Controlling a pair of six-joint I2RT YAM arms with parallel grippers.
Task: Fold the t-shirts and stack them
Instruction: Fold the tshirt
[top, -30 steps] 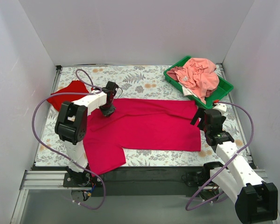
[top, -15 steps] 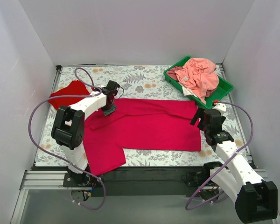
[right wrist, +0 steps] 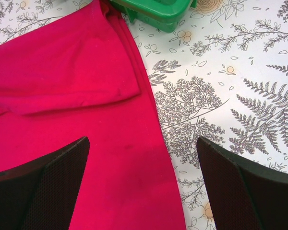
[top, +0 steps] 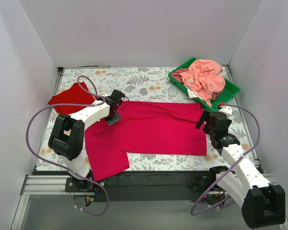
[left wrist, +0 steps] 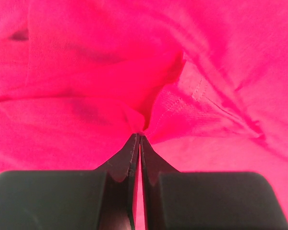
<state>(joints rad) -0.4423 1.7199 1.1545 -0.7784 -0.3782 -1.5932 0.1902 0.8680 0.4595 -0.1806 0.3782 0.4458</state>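
The large crimson-magenta t-shirt lies spread across the middle of the floral cloth, one sleeve hanging toward the near edge. My left gripper is shut on a pinch of its cloth near the far left corner; the left wrist view shows the fabric bunched at my closed fingertips. The small scarlet-red t-shirt lies folded at the far left. My right gripper is open and empty above the big shirt's right hem, straddling its edge.
A green plastic tray with pink and salmon clothes stands at the back right; its corner shows in the right wrist view. The grey floral-print cloth covers the table. White walls close in three sides.
My left gripper has drawn the pinched cloth slightly toward me, and the left arm has swung with it. The right arm has not moved.
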